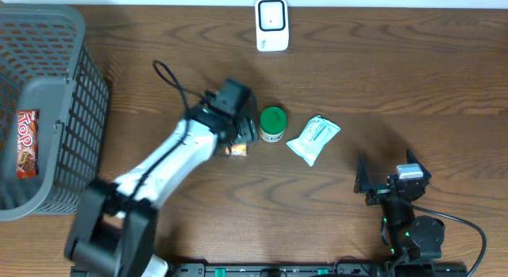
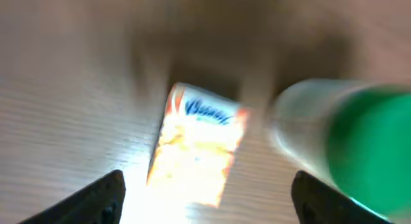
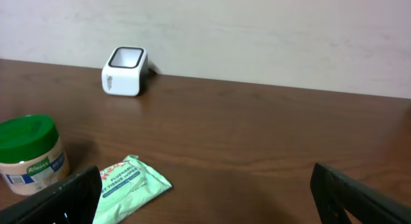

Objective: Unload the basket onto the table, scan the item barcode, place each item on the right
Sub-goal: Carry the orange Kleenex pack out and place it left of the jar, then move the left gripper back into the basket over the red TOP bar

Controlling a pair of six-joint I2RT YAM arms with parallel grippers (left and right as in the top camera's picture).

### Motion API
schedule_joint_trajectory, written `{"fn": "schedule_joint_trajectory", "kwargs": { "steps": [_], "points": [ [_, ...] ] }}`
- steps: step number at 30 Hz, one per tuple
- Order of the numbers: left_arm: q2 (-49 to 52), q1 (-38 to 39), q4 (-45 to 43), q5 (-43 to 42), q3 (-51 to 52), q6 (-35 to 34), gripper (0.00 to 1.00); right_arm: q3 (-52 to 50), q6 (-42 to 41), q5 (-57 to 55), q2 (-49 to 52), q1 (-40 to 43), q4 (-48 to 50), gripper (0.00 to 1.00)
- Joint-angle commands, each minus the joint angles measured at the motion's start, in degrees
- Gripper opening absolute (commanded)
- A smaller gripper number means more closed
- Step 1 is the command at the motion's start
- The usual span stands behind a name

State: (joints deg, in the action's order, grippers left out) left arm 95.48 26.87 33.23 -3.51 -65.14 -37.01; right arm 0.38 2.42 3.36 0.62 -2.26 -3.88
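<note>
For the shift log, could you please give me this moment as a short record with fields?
scanner: white, upright at the far edge of the table
left gripper: open, over the orange packet
orange packet: flat on the table, not held
green-lidded jar: upright, just right of the packet
wipes packet: flat, right of the jar
right gripper: open, empty, near right
basket: at the left, candy bar inside
scan: not yet done; packet is far from the scanner
</note>
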Motion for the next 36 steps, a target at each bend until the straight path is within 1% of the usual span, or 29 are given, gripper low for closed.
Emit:
{"fn": "schedule_joint_trajectory", "kwargs": {
  "steps": [1,3,5,7,9,12,14,16,18,23,25,30,32,33,36],
  "points": [
    [-9.66,-5.42,5.11,0.11,-13.86,8.07,0.88,-0.07,0.44,-0.07,-0.28,-0.07,-0.2,0.99],
    [-12.98,-9.49,9.07,1.38,-20.94,10.23,0.9,-0.07,0.44,-0.07,-0.28,-0.07,-0.2,0.99],
    [-15.96,-14.36,12.33,5.07,-27.21,11.08,0.92,-0.07,0.44,-0.07,-0.28,-0.07,-0.2,0.99],
    [-18.36,-19.26,13.75,8.92,-30.88,12.2,0.93,-0.07,0.44,-0.07,-0.28,-0.07,-0.2,0.99],
    [-20.85,-24.98,14.51,12.92,-32.46,12.61,0.95,-0.04,0.44,-0.07,-0.28,-0.07,-0.2,0.99],
    [-23.47,-34.12,16.15,19.96,-32.44,13.55,0.96,-0.07,0.44,-0.07,-0.28,-0.07,-0.2,0.99],
    [-23.63,-40.63,19.08,22.49,-32.44,18.16,0.96,-0.07,0.44,-0.07,-0.28,-0.07,-0.2,0.99],
    [-23.15,-45.2,21.7,22.47,-32.3,19.87,0.96,-0.07,0.44,-0.07,-0.28,-0.07,-0.2,0.99],
    [-22.05,-50.73,24.33,22.45,-31.71,19.85,0.97,-0.07,0.44,-0.07,-0.28,-0.07,-0.2,0.99],
    [-17.94,-61.81,23.69,21.22,-29.77,19.96,0.96,-0.07,0.44,-0.07,-0.28,-0.07,-0.2,0.99],
    [-15.43,-65.48,23.28,18.36,-29.77,22.05,0.96,-0.07,0.44,-0.07,-0.28,-0.07,-0.2,0.99],
    [-7.37,-70.82,22.14,10.62,-29.77,32.11,0.97,-0.07,0.44,-0.07,-0.28,-0.07,-0.2,0.99],
    [-4.48,-70.99,21.9,9.42,-29.7,36.17,0.96,-0.07,0.44,-0.07,-0.28,-0.07,-0.2,0.99],
    [-1.29,-70.99,21.55,8.61,-29.66,40.83,0.97,-0.07,0.44,-0.07,-0.28,-0.07,-0.2,0.99],
    [3.08,-70.99,21.29,8.39,-29.66,45.18,0.96,-0.07,0.44,-0.07,-0.28,-0.07,-0.2,0.99]
  ]
}}
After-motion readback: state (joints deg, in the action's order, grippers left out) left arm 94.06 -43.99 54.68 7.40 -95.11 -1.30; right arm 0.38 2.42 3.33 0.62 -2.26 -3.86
